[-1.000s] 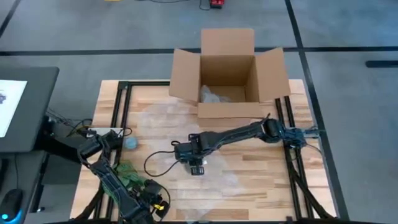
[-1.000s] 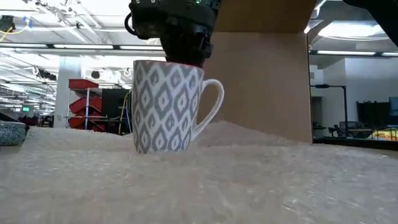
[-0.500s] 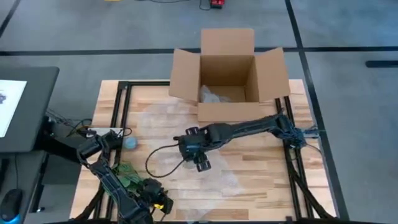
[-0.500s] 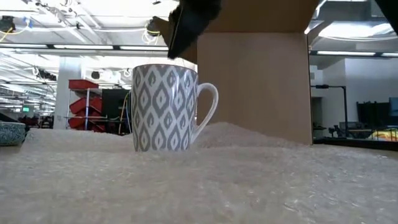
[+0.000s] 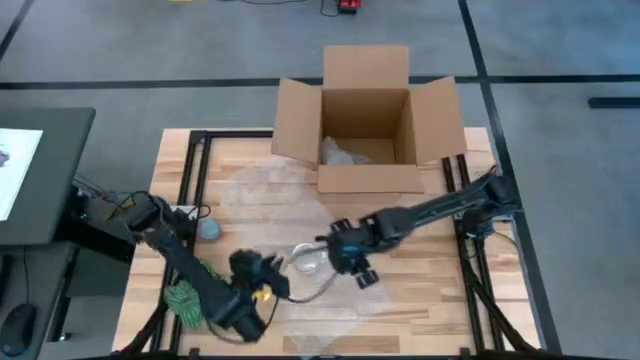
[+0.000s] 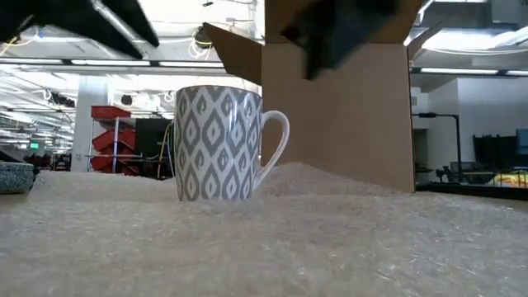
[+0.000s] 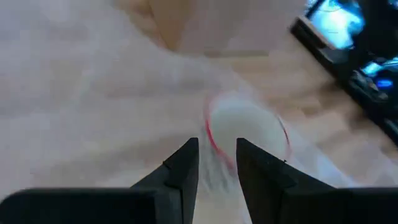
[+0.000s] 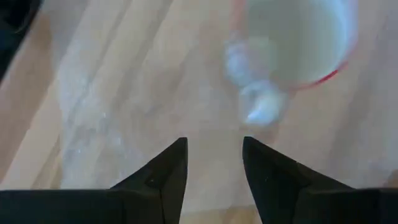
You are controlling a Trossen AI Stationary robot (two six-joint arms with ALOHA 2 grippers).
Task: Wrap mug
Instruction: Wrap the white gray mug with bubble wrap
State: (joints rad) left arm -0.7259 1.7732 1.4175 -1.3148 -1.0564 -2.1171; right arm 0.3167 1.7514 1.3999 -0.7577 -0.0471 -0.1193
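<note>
A white mug with a grey leaf pattern (image 6: 219, 144) stands upright on its base on a clear bubble-wrap sheet (image 6: 330, 239) spread on the table. From above, the mug (image 5: 310, 258) shows its white inside and red rim. My left gripper (image 5: 278, 278) hovers just left of the mug, open by a narrow gap; the mug's rim (image 7: 245, 127) lies ahead of its fingers. My right gripper (image 5: 360, 272) hovers just right of it, open, with the mug (image 8: 292, 43) ahead of it. Neither touches the mug.
An open cardboard box (image 5: 368, 110) with some wrap inside stands at the table's far edge. A blue-grey round thing (image 5: 210, 230) and a green bundle (image 5: 182, 300) lie at the left. Black frame rails (image 5: 200, 180) run along both sides.
My right gripper has come up off the mug's rim and now hovers just right of the mug. My left arm has swung from the near left corner toward the mug. The mug stays upright in place.
</note>
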